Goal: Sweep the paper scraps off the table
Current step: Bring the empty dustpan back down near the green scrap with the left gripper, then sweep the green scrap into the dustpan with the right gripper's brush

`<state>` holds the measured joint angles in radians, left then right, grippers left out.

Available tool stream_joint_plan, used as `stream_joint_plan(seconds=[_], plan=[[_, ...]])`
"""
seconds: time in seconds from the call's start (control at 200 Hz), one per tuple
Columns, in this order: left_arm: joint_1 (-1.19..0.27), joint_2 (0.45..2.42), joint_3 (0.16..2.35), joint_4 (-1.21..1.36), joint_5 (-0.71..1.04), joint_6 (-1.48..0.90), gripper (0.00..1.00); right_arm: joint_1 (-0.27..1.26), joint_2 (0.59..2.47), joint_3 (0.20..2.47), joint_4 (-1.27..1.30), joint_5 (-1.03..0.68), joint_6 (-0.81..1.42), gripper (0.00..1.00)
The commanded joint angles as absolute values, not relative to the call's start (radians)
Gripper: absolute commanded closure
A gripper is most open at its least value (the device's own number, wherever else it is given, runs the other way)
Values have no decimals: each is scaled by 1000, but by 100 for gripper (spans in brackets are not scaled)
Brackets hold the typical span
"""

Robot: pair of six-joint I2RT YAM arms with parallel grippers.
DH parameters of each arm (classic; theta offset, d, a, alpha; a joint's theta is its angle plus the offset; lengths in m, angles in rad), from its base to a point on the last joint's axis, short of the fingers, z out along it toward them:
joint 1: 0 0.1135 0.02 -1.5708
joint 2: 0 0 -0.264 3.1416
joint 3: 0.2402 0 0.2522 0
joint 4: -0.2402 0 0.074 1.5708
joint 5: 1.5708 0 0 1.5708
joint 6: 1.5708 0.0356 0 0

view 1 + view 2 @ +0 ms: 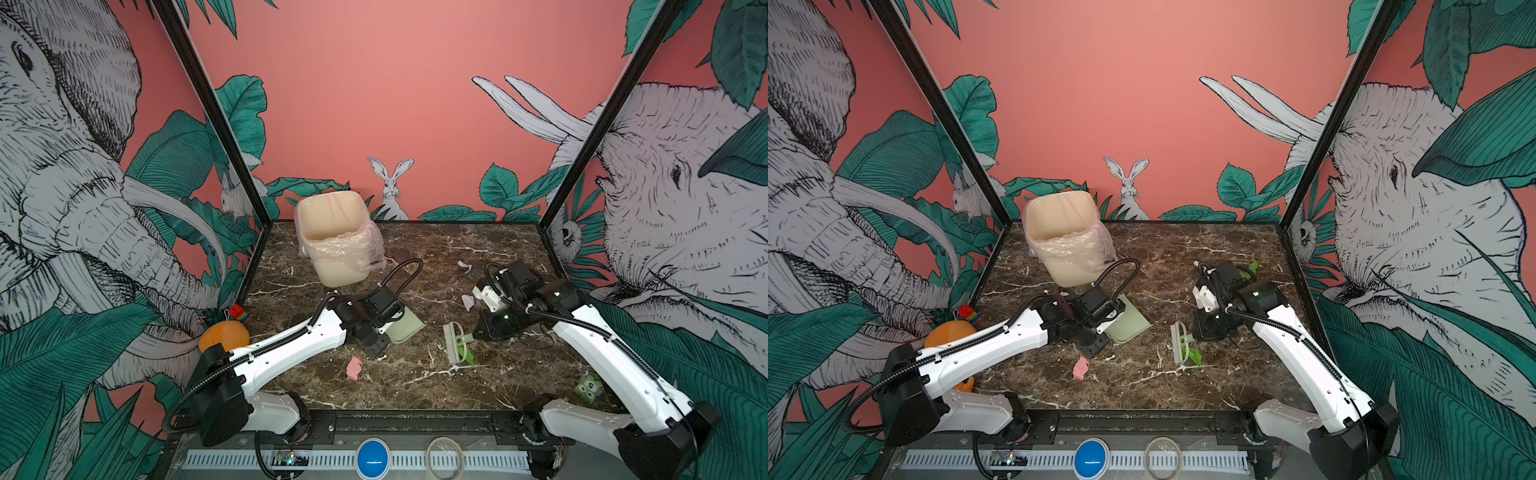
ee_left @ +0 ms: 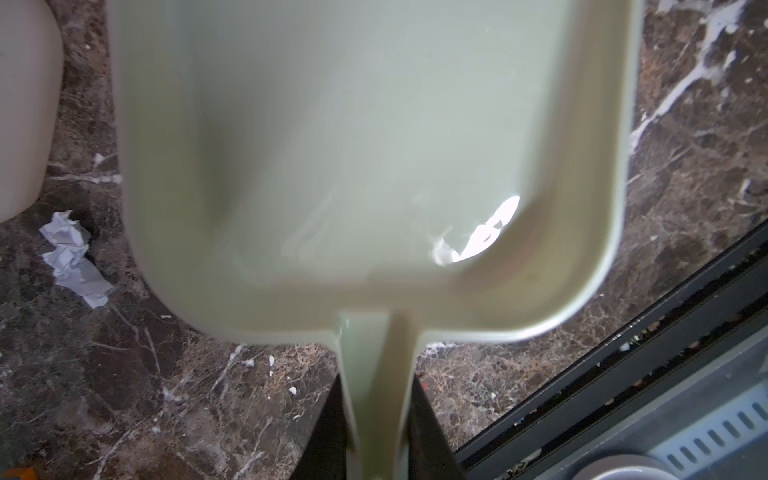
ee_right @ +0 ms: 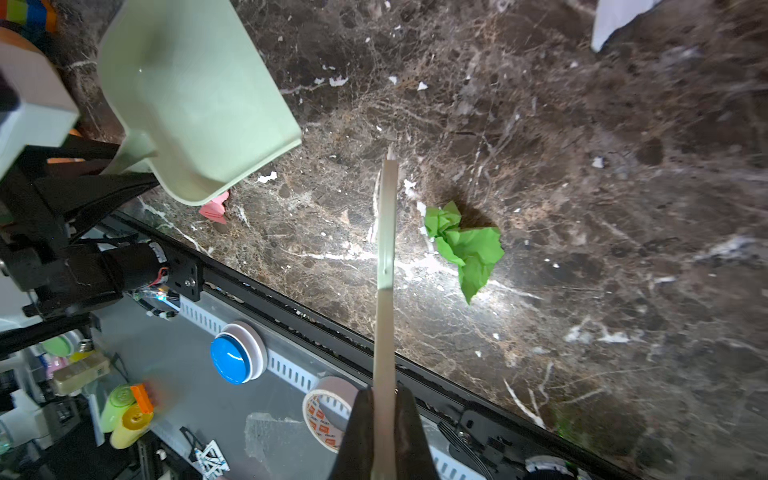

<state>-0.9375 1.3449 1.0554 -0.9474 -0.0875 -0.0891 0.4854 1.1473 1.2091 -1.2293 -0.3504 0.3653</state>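
In both top views the dustpan (image 1: 409, 328) is held by its handle in the left gripper (image 1: 385, 329), above the middle of the table (image 1: 415, 386) and in front of the bin (image 1: 336, 249). The brush (image 1: 455, 341) is clamped in the right gripper (image 1: 478, 332), and a green scrap (image 1: 467, 356) lies just beside it. A pink scrap (image 1: 354, 368) is seen nearer the front edge. One white scrap (image 1: 468, 301) lies near the right gripper and a farther white scrap (image 1: 464, 266) lies behind it. In a top view a second green scrap (image 1: 1252, 268) is seen behind the right arm.

In the left wrist view the jaws are closed on the dustpan handle. The pan is empty, and a crumpled white scrap (image 2: 72, 257) lies beside it, close to the bin.

In the right wrist view the jaws are shut tight on the brush handle. The green scrap is beside the brush, not touching it. The pink scrap is partly hidden by the dustpan.

The task is judged to be at an early stage. Both tools are in hand, but nothing is collected. All visible scraps are left to be swept and tipped into the bin.
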Motion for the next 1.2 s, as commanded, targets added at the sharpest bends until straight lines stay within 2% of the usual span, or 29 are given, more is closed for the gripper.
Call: stream_joint_plan(seconds=[0.0,0.41,0.915,1.195], plan=[[-964,1365,1030,-919,-28,-83,87,473,1145,1270,-1384,-213,302,100],[-1107,1519,1044,-898,82,-28,87,459,1218,1323,-1478,3,246,100],[-1140,1616,1110,-864,94,19,87,469,1308,1237,-1345,-38,246,100],[-1152,1662,1139,-847,32,31,87,501,1337,1219,-1321,-29,256,100]])
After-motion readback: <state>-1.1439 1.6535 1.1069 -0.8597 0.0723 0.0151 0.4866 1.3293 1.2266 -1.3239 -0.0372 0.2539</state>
